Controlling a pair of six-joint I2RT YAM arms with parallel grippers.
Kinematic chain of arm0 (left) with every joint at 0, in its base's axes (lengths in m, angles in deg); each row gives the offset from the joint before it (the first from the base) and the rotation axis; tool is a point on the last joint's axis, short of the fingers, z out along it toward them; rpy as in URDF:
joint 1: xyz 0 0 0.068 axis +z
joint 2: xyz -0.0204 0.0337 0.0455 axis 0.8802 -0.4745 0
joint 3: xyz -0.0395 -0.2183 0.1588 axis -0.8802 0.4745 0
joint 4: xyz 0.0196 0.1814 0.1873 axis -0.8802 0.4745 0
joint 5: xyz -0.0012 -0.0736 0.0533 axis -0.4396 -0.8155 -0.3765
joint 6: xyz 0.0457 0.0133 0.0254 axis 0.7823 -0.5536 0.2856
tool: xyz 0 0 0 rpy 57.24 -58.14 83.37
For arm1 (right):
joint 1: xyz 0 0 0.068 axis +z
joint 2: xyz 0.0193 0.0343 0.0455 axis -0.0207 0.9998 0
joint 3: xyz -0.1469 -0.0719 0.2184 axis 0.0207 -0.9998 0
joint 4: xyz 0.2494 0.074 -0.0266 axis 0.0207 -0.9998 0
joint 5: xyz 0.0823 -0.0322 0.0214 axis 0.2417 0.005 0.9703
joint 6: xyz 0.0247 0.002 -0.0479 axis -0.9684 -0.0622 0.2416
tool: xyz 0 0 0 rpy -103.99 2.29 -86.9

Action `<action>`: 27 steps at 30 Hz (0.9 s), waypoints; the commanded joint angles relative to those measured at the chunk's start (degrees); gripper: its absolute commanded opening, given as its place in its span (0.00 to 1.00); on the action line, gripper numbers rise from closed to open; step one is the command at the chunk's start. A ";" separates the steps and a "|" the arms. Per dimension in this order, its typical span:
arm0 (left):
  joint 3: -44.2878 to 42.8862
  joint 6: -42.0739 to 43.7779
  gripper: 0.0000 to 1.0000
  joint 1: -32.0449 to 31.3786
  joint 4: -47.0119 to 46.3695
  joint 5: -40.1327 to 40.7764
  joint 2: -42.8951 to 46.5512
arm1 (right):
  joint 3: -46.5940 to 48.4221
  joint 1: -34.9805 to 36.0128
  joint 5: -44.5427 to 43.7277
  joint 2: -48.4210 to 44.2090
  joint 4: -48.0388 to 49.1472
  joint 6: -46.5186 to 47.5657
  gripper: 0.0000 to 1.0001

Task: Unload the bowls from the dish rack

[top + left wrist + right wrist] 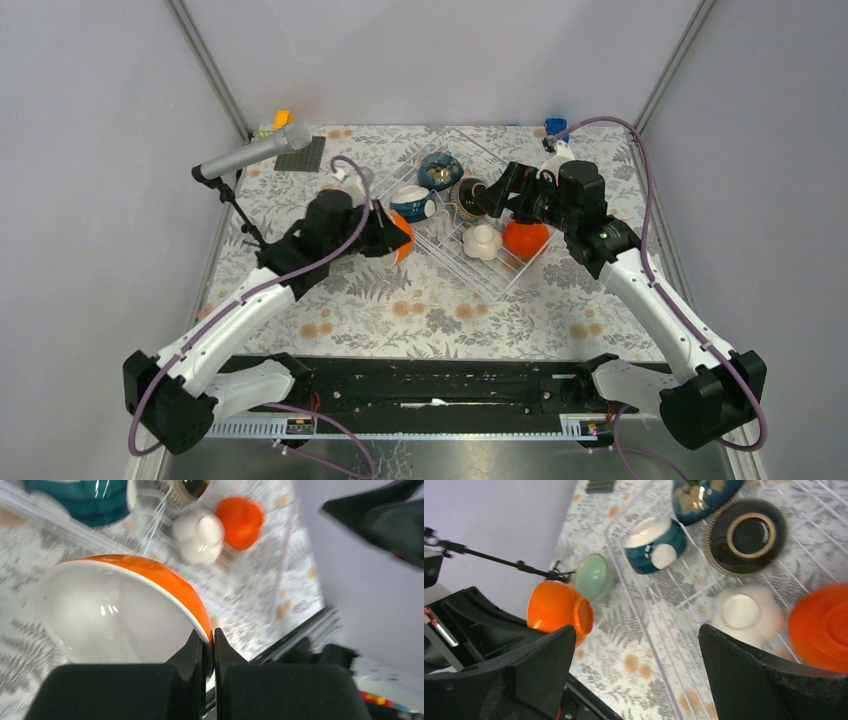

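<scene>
Bowls (744,612) are being taken out: the left gripper (214,641) is pinching the rim of an orange bowl (150,575) just outside the dish rack (684,605), probably needing to set it on the table (430,310), while the right gripper (636,645) is hanging open above the rack.

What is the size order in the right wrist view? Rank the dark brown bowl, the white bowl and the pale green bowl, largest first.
1. dark brown bowl
2. white bowl, only slightly smaller
3. pale green bowl, clearly smallest here, though it lies farther from the camera, so its true size is unsure
</scene>
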 commanded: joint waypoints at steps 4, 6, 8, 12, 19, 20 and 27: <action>-5.27 8.99 0.00 -10.37 16.41 23.20 -8.28 | 1.90 -0.22 -6.35 0.88 -7.49 7.23 1.00; -4.82 9.00 0.00 -11.54 17.66 26.93 -10.06 | 1.88 -0.18 -5.18 1.22 -7.49 8.04 1.00; -4.29 9.01 0.00 -12.12 17.81 29.54 -12.54 | 1.96 -0.18 -4.79 1.78 -7.85 8.90 1.00; -4.38 8.96 0.00 -12.53 17.86 32.10 -16.99 | 2.47 -0.18 -4.83 3.29 -9.15 10.04 1.00; -3.93 7.98 0.03 -12.73 17.81 35.17 -22.11 | 3.31 -0.02 -6.18 6.98 -11.23 13.52 1.00; -3.75 7.89 0.04 -12.69 17.67 35.47 -22.38 | 3.48 0.18 -6.91 7.69 -11.70 14.16 1.00; -2.60 8.06 0.19 -12.71 16.14 34.22 -23.22 | 7.53 5.37 -15.87 17.73 -17.49 20.05 1.00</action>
